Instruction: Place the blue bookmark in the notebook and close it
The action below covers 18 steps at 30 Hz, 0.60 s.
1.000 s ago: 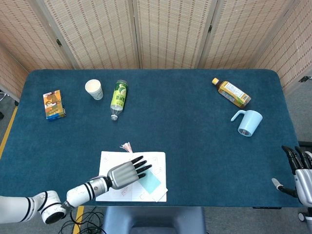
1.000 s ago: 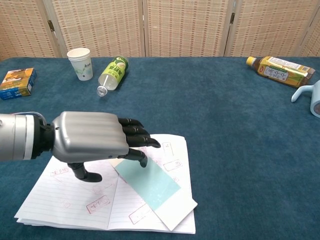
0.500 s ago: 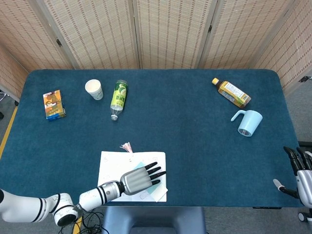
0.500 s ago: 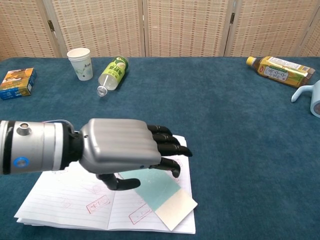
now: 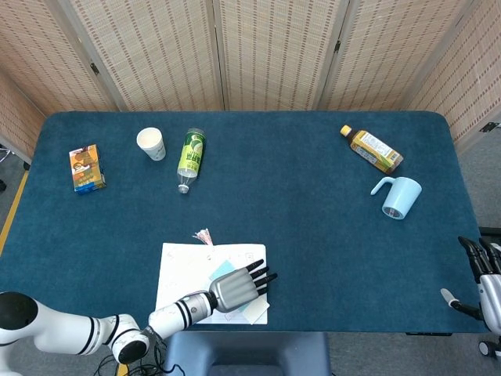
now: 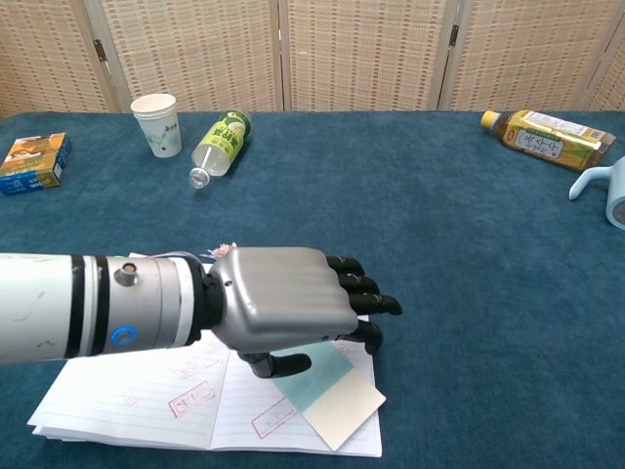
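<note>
On the table: one open notebook (image 5: 188, 270), one blue bookmark (image 6: 322, 383), one paper cup (image 5: 151, 143), two bottles (image 5: 190, 159) (image 5: 373, 149), one blue mug (image 5: 398, 197), one small carton (image 5: 86, 168).

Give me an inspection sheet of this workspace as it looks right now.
Surface: blue cloth table.
Job's things: notebook open at the near edge; blue bookmark lying on its right page.
Clutter: paper cup, green bottle on its side, snack box, amber bottle, blue mug.
Hands: left hand over the bookmark, fingers apart; right hand idle at the right table edge.
Cables: black ones below the near edge.
Surroundings: woven screens.
</note>
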Available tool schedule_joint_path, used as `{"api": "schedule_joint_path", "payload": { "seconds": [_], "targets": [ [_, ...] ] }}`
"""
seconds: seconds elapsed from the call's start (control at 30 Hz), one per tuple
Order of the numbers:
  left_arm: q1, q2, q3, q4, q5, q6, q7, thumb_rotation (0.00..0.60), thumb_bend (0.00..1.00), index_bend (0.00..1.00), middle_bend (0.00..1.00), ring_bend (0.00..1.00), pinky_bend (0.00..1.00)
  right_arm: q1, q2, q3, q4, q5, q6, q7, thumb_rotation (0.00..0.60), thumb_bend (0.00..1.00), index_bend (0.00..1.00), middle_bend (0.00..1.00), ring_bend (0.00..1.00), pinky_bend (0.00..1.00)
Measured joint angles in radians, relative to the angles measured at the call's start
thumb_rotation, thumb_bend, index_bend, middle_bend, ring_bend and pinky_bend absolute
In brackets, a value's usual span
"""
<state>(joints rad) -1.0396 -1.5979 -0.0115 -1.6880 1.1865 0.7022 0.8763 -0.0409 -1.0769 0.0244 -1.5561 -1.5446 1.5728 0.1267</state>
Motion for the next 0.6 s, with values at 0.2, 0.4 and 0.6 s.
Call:
{"api": "schedule_joint_path", "payload": {
  "seconds": [0.2,0.4,0.6],
  "targets": [
    [-0.018,-0.015,0.019,0.001,-0.059,0.036,0.063,0.600,0.53,0.27,0.00,0.00,0.09,-0.001,-0.001,0.000,0.003,0.001,-0.002,0.003,0.600,0.11,0.04,0.13,0.04,0.12],
    [-0.023,-0.007,0.043,-0.019,-0.073,0.065,0.078,0.600,0.53,0.29,0.00,0.00,0.09,0.001,-0.002,0.000,0.004,-0.002,-0.003,0.003,0.600,0.11,0.04,0.13,0.04,0.12],
    [-0.022,0.010,0.067,-0.043,-0.070,0.084,0.079,0.600,0.53,0.30,0.00,0.00,0.09,0.002,-0.002,0.000,0.001,-0.005,-0.003,0.001,0.600,0.11,0.04,0.13,0.04,0.12]
  ]
}}
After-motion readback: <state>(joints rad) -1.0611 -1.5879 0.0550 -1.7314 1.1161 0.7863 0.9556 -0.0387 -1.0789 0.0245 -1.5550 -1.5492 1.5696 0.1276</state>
